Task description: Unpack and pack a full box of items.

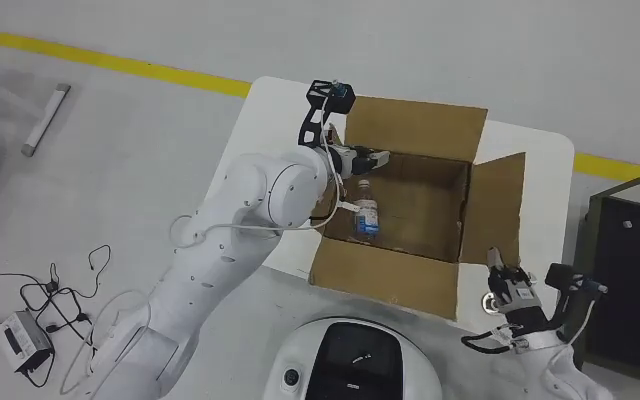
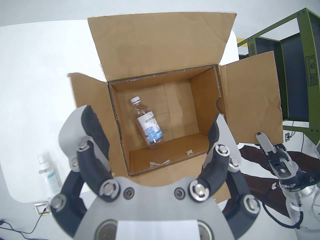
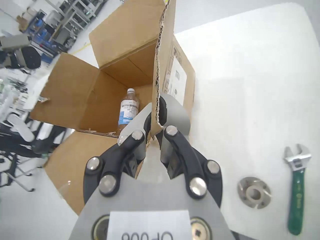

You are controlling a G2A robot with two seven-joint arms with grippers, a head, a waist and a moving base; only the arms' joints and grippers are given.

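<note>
Box [image 1: 385, 272], lone bottle [image 1: 367, 215] by one wall (right jaws on flap [image 3: 163, 58] edge)

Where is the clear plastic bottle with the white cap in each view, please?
Top view: clear plastic bottle lying in the brown cardboard box, by its left wall.
Left wrist view: bottle on the box floor, beyond the open left gripper.
Right wrist view: bottle past the flap the right gripper pinches.
Shared landmark: the box.
</note>
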